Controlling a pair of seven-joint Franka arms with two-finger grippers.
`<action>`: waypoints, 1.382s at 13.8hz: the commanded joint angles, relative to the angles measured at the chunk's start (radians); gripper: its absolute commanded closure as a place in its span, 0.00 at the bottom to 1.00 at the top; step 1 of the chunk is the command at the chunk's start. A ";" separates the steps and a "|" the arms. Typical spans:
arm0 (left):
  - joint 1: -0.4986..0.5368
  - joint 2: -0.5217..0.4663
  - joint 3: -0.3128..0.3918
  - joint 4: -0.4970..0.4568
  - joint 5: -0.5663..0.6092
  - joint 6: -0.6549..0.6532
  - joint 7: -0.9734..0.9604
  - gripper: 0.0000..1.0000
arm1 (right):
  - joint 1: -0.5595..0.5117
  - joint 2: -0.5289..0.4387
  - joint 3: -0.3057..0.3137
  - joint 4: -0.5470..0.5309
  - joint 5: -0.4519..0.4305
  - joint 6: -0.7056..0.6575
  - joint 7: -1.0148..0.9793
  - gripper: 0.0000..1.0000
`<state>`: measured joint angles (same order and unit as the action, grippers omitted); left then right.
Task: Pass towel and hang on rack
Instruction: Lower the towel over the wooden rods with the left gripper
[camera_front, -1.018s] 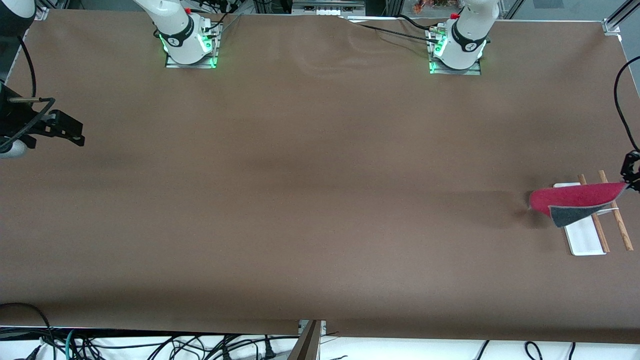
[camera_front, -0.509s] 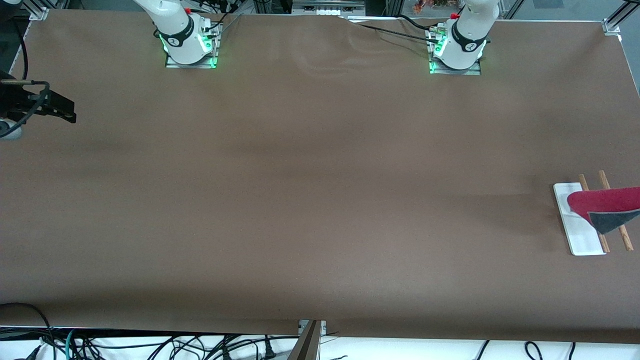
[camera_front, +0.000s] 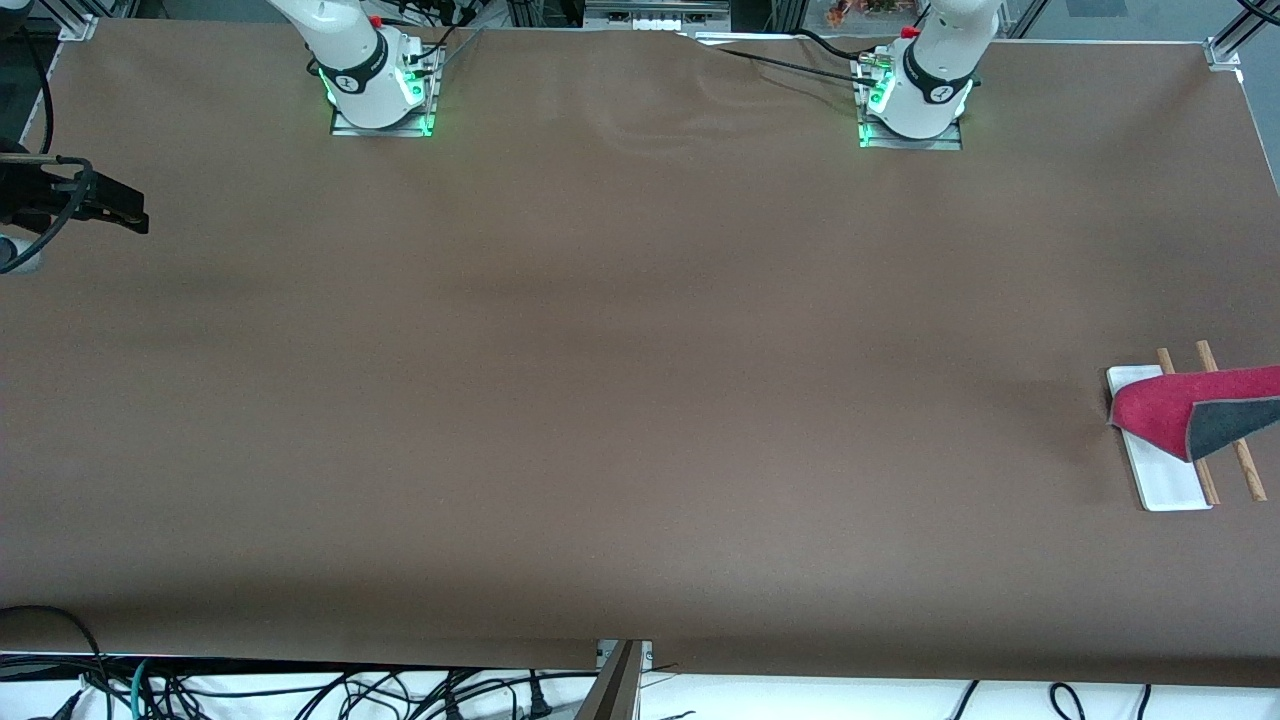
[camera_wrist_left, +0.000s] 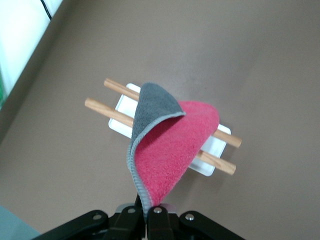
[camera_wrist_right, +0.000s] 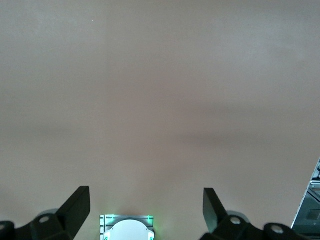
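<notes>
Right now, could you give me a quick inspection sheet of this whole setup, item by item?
Surface: brown table, flat, slightly wrinkled near the bases.
Towel: pink-red face up, one grey corner folded over, held in the air over the rack.
Rack: white base and two wooden rods, at the left arm's end of the table.
Clutter: nothing seen.
Left gripper: over the rack, shut on a towel corner.
Right gripper: fingers open, holding nothing, waiting at the right arm's end.
Cables: black leads by both bases; a tangle below the table's near edge.
Surroundings: metal framing at the table corners.
</notes>
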<state>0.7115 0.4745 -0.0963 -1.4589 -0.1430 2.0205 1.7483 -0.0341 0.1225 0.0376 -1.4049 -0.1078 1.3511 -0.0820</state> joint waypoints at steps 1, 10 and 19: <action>0.009 0.039 0.023 0.043 -0.024 -0.005 0.086 1.00 | -0.006 0.000 0.008 0.015 0.002 -0.009 -0.038 0.00; 0.058 0.157 0.058 0.042 -0.020 0.167 0.198 0.29 | -0.010 0.023 0.004 0.029 0.005 0.000 -0.053 0.00; -0.013 0.076 0.052 0.108 -0.018 0.161 0.188 0.00 | -0.003 0.023 0.011 0.041 0.005 0.005 -0.053 0.00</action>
<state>0.7349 0.5967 -0.0520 -1.3592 -0.1431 2.2035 1.9179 -0.0331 0.1393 0.0415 -1.3860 -0.1077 1.3614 -0.1223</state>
